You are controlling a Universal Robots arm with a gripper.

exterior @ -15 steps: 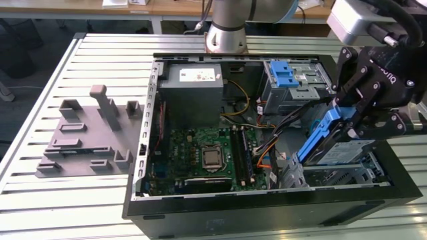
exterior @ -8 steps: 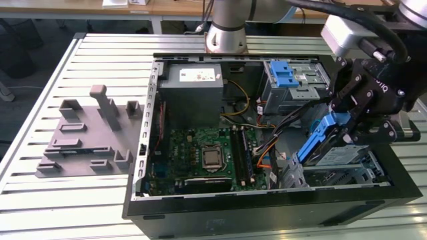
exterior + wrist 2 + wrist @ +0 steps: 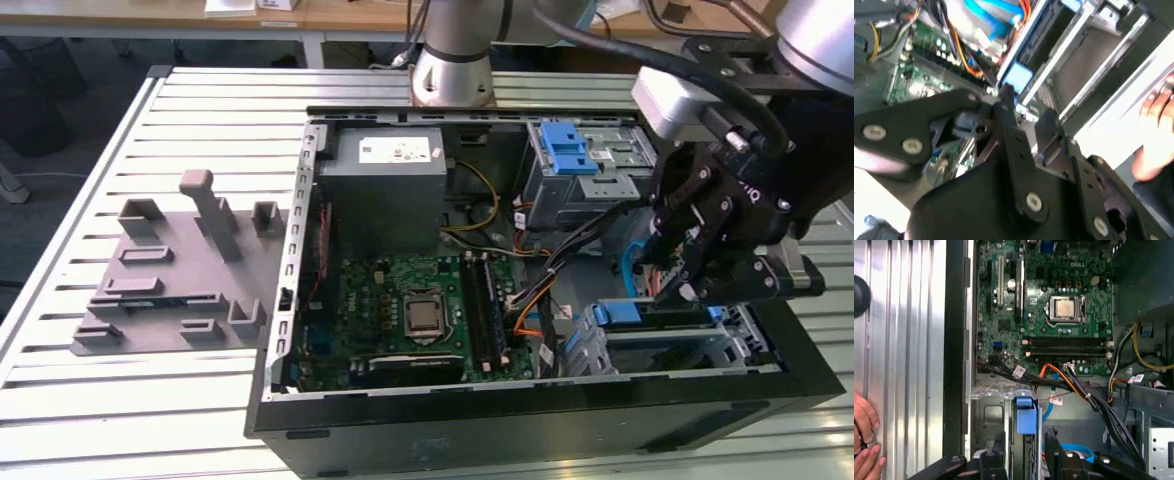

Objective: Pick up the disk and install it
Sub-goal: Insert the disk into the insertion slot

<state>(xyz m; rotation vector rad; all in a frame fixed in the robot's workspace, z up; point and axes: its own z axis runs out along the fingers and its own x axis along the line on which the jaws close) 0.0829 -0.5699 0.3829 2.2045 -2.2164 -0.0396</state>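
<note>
1. Blue-framed disk sits edge-up inside the computer case, lower right of the exterior view.
2. Just above hangs the gripper, fingers spread, holding nothing.
3. Risk: a skewed descent could snag nearby cables.

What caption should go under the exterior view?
Robot hand poised above the drive cage in an open computer case on a slatted table.

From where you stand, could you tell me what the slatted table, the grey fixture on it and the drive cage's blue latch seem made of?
Slatted table: likely aluminium, pale brushed sheen along ribbed profiles. Grey fixture: probably plastic, matte, uniform colour, blocky moulded or printed shapes. Blue latch: plastic by its saturated colour, on a bare metal drive cage.
</note>
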